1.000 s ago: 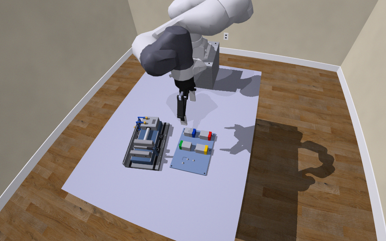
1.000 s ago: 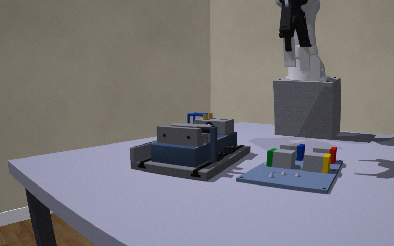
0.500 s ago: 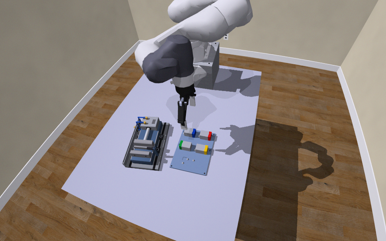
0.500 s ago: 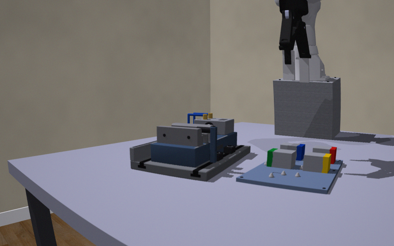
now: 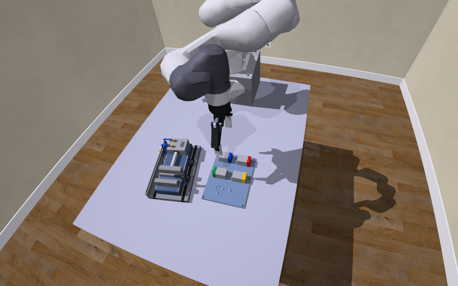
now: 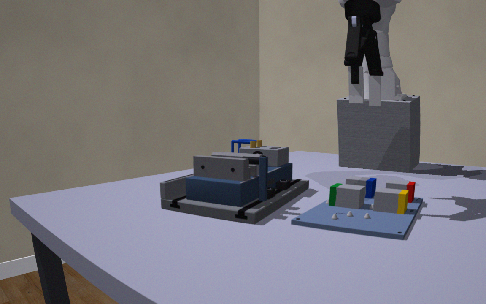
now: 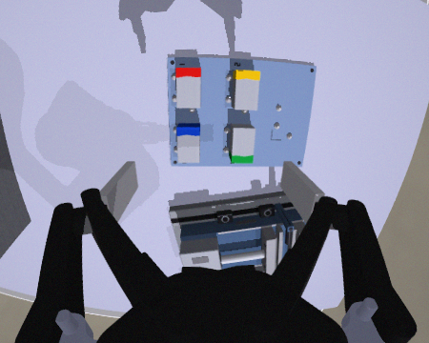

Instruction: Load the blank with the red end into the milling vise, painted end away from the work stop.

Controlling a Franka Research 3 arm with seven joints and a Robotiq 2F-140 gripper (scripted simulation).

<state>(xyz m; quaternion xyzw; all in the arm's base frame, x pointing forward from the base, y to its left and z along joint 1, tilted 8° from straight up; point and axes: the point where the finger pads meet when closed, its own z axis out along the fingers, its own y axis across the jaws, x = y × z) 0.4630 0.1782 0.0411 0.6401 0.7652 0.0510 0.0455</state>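
Red-ended blank (image 5: pixel 243 160) lies flat on blue infeed plate (image 5: pixel 223 195), far corner, well apart from vise (image 5: pixel 171 170). Blue-ended blank (image 5: pixel 225 157) just beside it; green-ended blank (image 5: pixel 220 173) and yellow-ended blank (image 5: pixel 239 176) in near row. Three small pegs (image 6: pixel 349 214) on plate's bare part. Vise on grey table (image 5: pixel 173 234), nothing between its blocks. Claw (image 6: pixel 365 99) high above table, fully open, empty. Arm's upper part cut off in exterior view; vise partly hidden behind claw in wrist view.

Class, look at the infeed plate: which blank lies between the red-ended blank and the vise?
The blue-ended blank lies between the red-ended blank and the vise, on the infeed plate; the top view shows it best.
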